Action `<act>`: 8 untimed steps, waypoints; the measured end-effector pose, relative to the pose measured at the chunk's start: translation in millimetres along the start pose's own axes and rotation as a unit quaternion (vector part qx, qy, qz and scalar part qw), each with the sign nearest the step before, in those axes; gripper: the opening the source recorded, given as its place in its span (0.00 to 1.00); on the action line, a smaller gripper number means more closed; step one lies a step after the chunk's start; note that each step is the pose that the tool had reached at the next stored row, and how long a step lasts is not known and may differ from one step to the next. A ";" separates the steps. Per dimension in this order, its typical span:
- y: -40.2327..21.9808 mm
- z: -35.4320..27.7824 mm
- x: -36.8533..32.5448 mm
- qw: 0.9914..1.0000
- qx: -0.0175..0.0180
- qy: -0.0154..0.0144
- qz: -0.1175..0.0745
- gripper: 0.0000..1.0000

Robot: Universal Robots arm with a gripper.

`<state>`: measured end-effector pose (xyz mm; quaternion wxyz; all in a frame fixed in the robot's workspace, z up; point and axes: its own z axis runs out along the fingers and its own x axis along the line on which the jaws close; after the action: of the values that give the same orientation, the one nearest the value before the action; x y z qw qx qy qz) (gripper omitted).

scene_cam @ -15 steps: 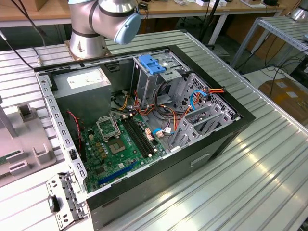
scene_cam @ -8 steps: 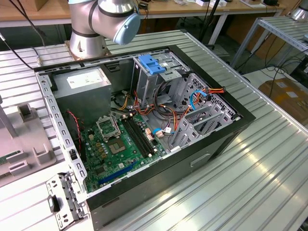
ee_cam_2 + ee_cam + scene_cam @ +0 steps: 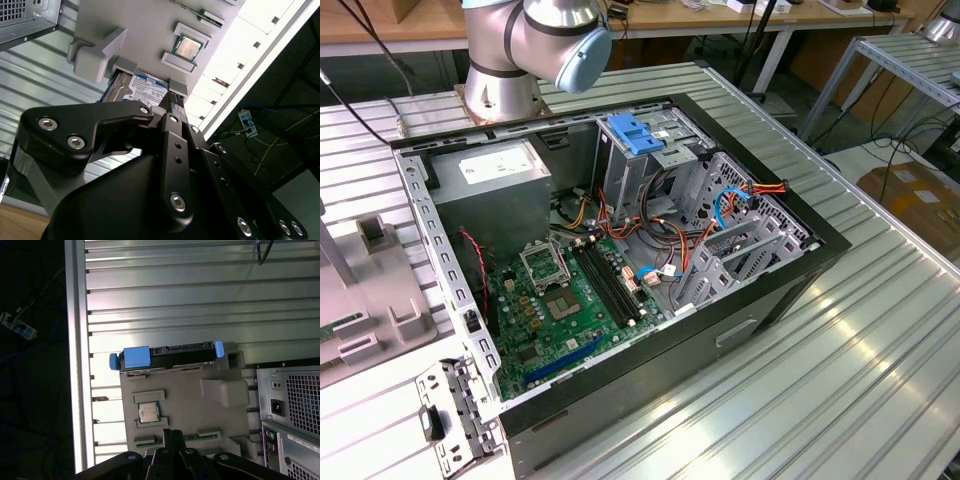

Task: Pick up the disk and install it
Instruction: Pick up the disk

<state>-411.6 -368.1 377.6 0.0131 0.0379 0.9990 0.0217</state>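
In the second wrist view the disk [image 3: 148,90] stood on edge in a slot along one side of the grey fixture [image 3: 145,30], label outward and untouched. Its blue side rails [image 3: 136,356] capped both ends of the exposed upper edge. Assessment: the body is rigid metal, dense for its size and smooth-faced, so a light pinch would likely slip. It is also shock-sensitive and should not be knocked against the slot walls. The rails are plastic and would probably flex, so they make a poor purchase. The soundest hold appears to be across the two flat faces at mid-length of the exposed edge, where the weight would hang balanced, keeping clear of the connector end. A processor chip [image 3: 148,412] lay in a pocket near the middle of the fixture. The gripper [image 3: 172,434] hung above the fixture, apart from the disk, jaws closed together on nothing. The opened computer case [image 3: 760,310] stood just beside the fixture on the ribbed metal table [image 3: 840,380].
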 end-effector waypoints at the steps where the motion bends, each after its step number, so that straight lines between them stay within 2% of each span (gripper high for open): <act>1: 0.0 0.0 0.0 1.000 0.000 0.000 0.000 0.11; 8: 0.1 0.0 0.0 1.000 0.000 0.000 -0.006 0.11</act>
<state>-411.6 -368.0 377.6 0.0129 0.0319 0.9992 0.0218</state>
